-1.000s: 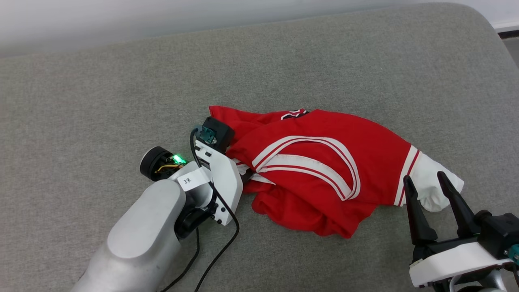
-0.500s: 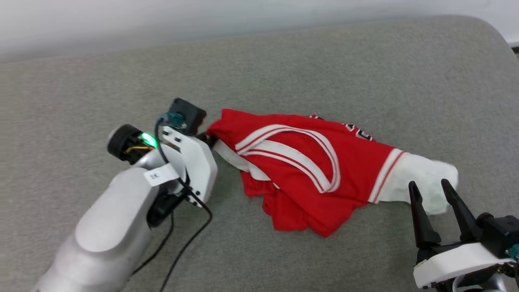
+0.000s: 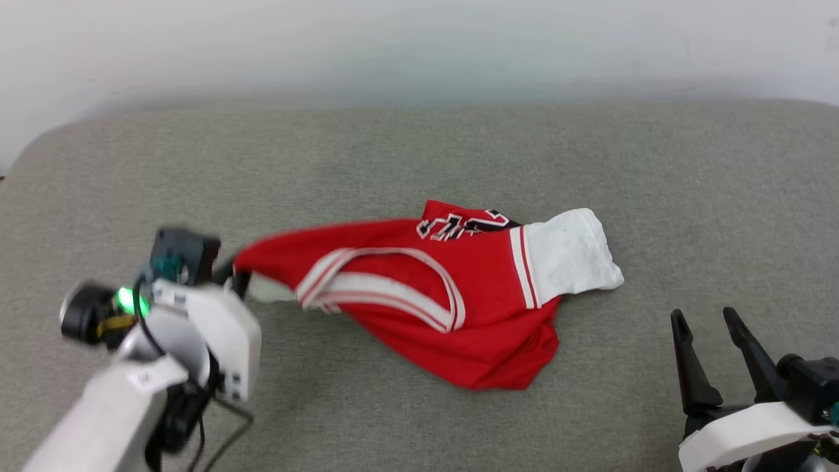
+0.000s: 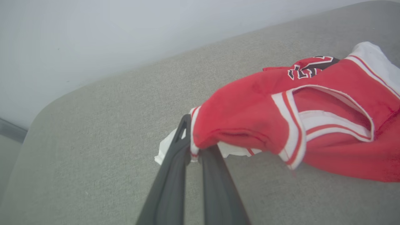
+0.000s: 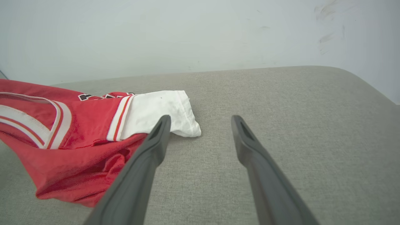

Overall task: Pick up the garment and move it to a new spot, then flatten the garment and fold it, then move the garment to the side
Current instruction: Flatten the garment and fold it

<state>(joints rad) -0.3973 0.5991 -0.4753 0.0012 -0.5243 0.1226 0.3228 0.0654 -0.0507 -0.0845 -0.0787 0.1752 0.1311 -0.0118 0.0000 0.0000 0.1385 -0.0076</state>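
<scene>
Crumpled red jersey garment (image 3: 419,308) lies midway on the grey fabric cushion (image 3: 393,151), before a pale wall (image 3: 419,46).
The dark-fingered left gripper (image 3: 237,280) clamps its left end; the dark-fingered right gripper (image 3: 703,313) stands apart from it, in front and to its right.

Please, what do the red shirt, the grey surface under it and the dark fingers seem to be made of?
Shirt: soft knit cloth, matte; it drapes and wrinkles.
Surface: grey woven upholstery, probably padded; fine weave, rounded edges.
Fingers: likely hard plastic, matte; smooth, rigid, no shine.
</scene>
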